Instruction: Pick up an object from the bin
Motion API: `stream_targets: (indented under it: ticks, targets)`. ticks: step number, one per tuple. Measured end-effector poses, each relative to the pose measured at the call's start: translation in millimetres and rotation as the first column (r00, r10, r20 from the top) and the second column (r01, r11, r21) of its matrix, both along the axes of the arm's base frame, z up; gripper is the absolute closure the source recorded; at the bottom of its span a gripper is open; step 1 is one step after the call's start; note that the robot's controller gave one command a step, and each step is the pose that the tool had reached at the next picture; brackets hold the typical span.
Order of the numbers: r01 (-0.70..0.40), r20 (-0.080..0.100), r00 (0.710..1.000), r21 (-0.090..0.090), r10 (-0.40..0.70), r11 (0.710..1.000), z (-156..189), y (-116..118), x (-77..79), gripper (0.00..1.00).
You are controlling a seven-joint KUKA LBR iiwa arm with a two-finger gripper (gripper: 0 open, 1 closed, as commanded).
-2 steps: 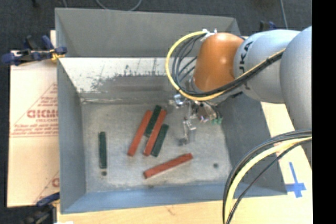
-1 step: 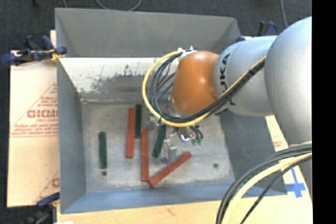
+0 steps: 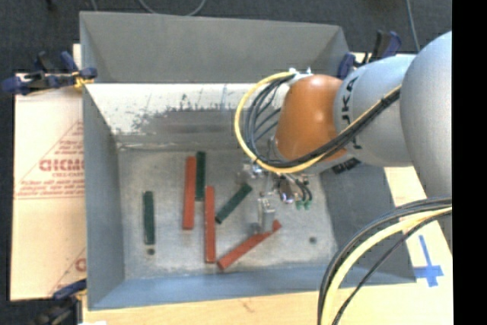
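Here, claw (image 3: 266,222) over red stick (image 3: 242,250), lying diagonal

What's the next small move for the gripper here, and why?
Probably a short descent straight down. The gripper sits over the upper right end of the slanted red stick, and that end lies clear of the slanted green stick to its left, so coming down there should disturb nothing else.
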State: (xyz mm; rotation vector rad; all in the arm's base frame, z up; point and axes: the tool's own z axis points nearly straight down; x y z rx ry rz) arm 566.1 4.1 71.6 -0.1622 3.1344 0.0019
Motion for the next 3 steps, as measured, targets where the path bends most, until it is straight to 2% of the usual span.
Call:
stream_targets:
  ticks: [1, 2, 3]
  targets:
    - [-0.006, 0.002, 1.000, -0.002, 0.006, 1.000, 0.1, 0.2, 0.5, 1.00]
    - [0.014, 0.009, 1.000, 0.000, -0.014, 1.000, 98.3, 9.0, 7.9, 1.00]
    - [0.023, 0.010, 1.000, 0.001, -0.023, 1.000, 151.8, 30.2, 39.0, 1.00]
